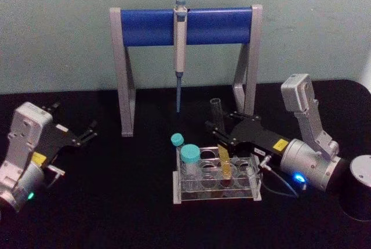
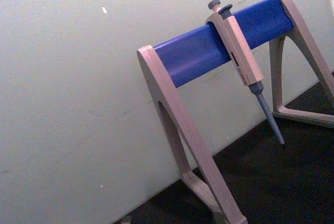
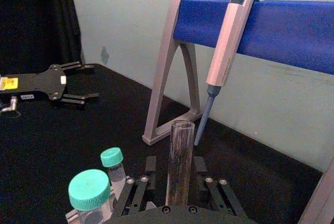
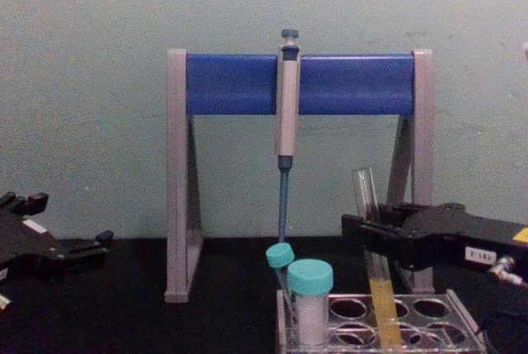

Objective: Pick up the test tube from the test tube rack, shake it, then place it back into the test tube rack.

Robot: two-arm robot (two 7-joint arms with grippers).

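Head view first: the test tube (image 1: 217,114) stands in the test tube rack (image 1: 197,195), in a hole toward 3 o'clock of the rack's centre. It leans a little, so its open mouth tips toward 11 o'clock, and yellow-orange liquid sits in its lower part. The right gripper (image 1: 218,134) reaches in from 4 o'clock and straddles the tube just above the rack, jaws parted slightly wider than the glass and not clenched on it. Two teal-capped tubes (image 1: 189,155) fill the rack's 9 o'clock end. The pipette stand (image 1: 185,25) rises at 12 o'clock behind the rack, and its hanging pipette (image 1: 180,46) ends well apart from the tube's mouth. Bare black tabletop (image 1: 133,202) lies open at 9 o'clock, out to the left gripper (image 1: 78,122), which rests there spread and empty.

In the left wrist view the stand and pipette show against the pale wall (image 2: 78,78).

In the right wrist view the tube rises upright between the right gripper's fingers (image 3: 140,192). A sliver of gap shows on one side; whether the other side touches cannot be told. The teal caps are near, and the left gripper lies well apart across the tabletop.

In the chest view the right gripper enters from 3 o'clock and meets the tube at about mid-height. The tube's foot is down inside the rack and its upper length stands free. The teal caps sit at 8 o'clock of the gripper, just below its level.
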